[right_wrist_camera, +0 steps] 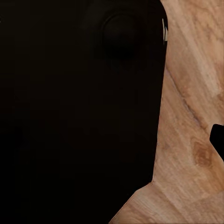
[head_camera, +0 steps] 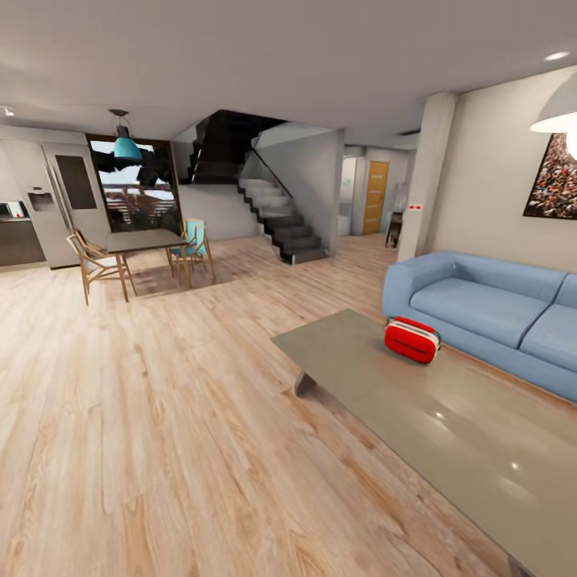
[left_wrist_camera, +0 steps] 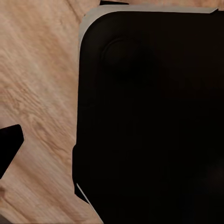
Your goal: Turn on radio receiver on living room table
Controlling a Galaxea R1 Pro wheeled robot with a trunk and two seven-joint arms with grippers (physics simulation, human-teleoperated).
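radio receiver [head_camera: 411, 339]: red box, pale band round its edge, red handle on top. Sits on the table [head_camera: 449, 433] near its far end, on the sofa side. Upright, nothing touching it.
step: approach phase, by my read. Radio is in sight from the head view but well apart from the robot. No arm is over the table. No contact made, radio not yet switched on as far as I can judge.
dining set [head_camera: 140, 244]: far left, dark top with wooden chairs. Not the target table, ignore.
floor [head_camera: 160, 417]: open wood planks between robot and table. Path looks free.
staircase [head_camera: 276, 216]: centre back, well off the route.
table: low, glossy grey top, runs from mid-frame to the lower right corner. Near corner is the closest edge.
sofa [head_camera: 489, 308]: blue, just beyond the table, behind the radio.
left gripper: can't tell its opening. Left wrist view has a black body with a pale edge over the floor.
right gripper: can't tell either. Right wrist view is much the same, dark body over planks.
next move: drive forward and right, stop alongside the table with the radio in arm's reach, then bring one arm up. Switch location not legible from here, needs a closer look.
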